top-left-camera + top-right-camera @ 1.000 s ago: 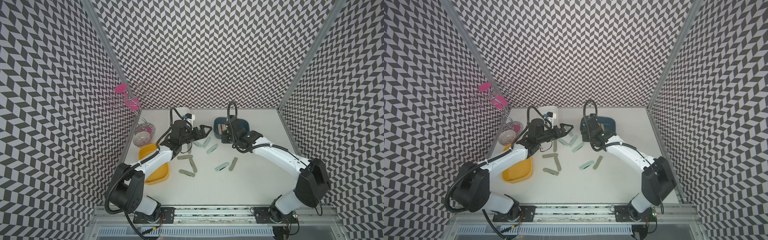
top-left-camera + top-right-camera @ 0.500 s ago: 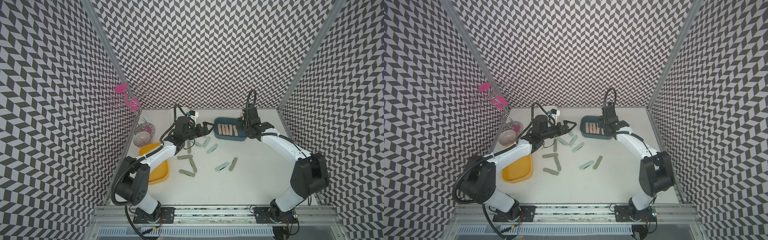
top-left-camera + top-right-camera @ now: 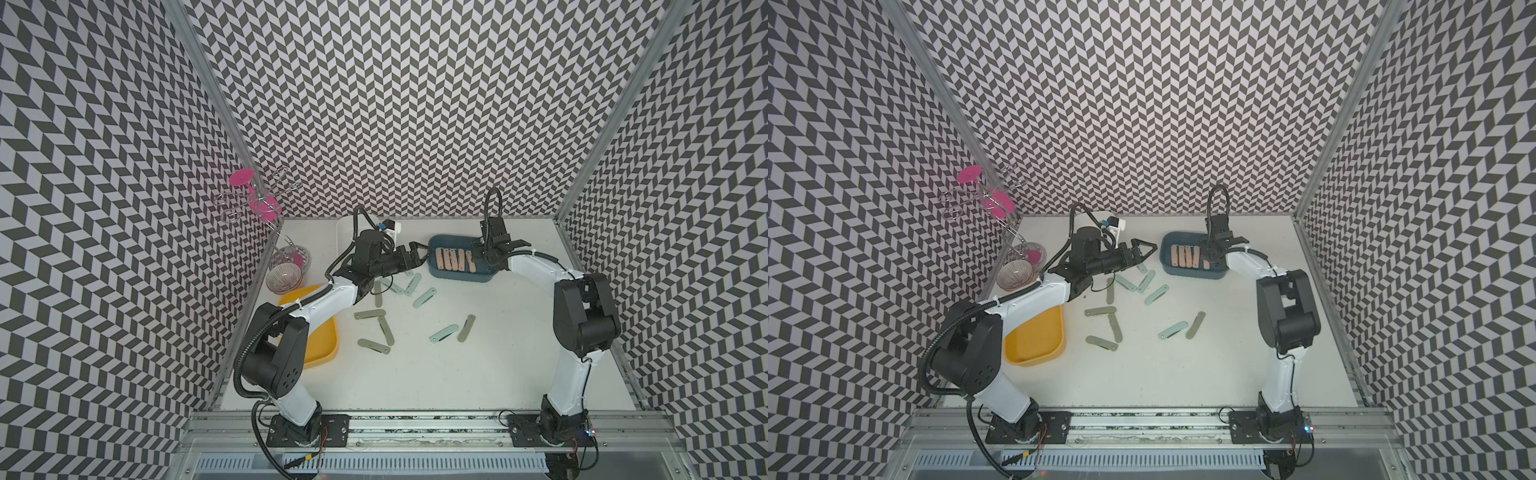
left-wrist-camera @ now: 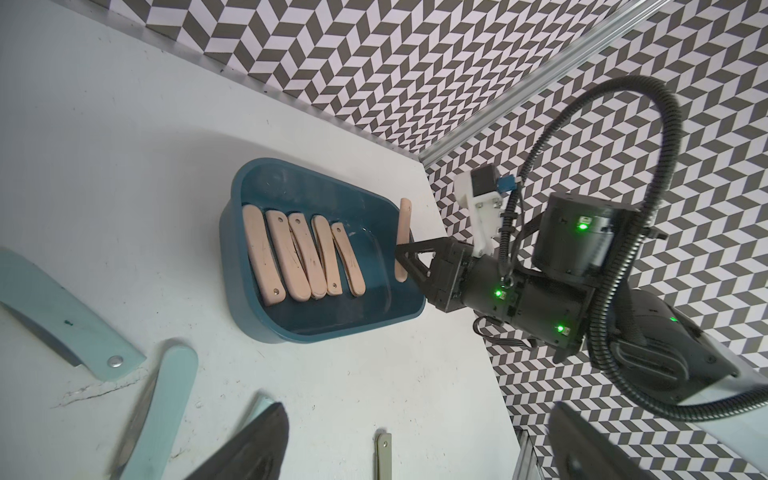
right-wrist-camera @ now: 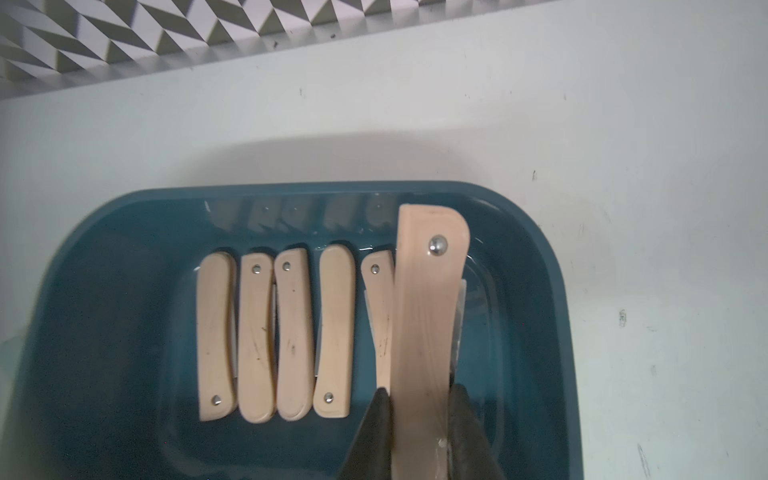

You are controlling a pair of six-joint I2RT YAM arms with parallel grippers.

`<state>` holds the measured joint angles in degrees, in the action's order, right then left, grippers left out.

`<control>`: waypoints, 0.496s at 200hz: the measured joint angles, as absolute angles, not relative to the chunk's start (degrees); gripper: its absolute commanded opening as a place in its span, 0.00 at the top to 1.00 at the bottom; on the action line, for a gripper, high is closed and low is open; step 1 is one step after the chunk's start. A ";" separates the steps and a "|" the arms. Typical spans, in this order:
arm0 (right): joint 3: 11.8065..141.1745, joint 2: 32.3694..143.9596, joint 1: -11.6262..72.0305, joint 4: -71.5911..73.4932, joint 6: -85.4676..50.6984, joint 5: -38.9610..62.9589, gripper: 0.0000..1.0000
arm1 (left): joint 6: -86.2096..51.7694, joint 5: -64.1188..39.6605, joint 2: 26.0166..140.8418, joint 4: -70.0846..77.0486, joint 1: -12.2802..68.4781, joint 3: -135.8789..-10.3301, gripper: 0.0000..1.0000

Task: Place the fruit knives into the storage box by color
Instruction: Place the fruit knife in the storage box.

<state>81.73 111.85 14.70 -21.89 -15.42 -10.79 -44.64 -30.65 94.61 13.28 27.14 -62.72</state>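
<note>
A dark blue storage box (image 3: 461,277) stands at the back of the table, with several peach fruit knives (image 5: 291,332) side by side in it. My right gripper (image 5: 419,399) is shut on one more peach knife (image 5: 428,311), held just over the box's right part and beside that row (image 4: 402,237). My left gripper (image 3: 419,254) hangs open and holds nothing, left of the box (image 3: 1169,266) and above several loose mint knives (image 3: 424,298) and olive knives (image 3: 374,345) on the table.
A yellow tray (image 3: 320,345) lies at the left under my left arm. A wire bowl (image 3: 284,278) and a wire stand with pink glasses (image 3: 257,199) fill the back left corner. A white container (image 3: 345,232) sits behind the left wrist.
My right gripper swung from the box's left side to its right end, then back a little over the box with the peach knife. The left gripper edged toward the box, still open.
</note>
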 measured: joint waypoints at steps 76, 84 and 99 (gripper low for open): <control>83.99 119.15 14.31 -22.04 -14.52 -12.23 0.84 | -44.64 -30.98 95.09 13.30 27.14 -62.78 0.03; 84.36 119.85 14.26 -22.06 -14.50 -12.29 0.84 | -44.64 -30.98 95.20 13.32 27.14 -62.83 0.03; 85.25 121.01 14.06 -22.26 -14.48 -12.58 0.83 | -44.66 -30.98 95.33 13.30 27.14 -62.83 0.03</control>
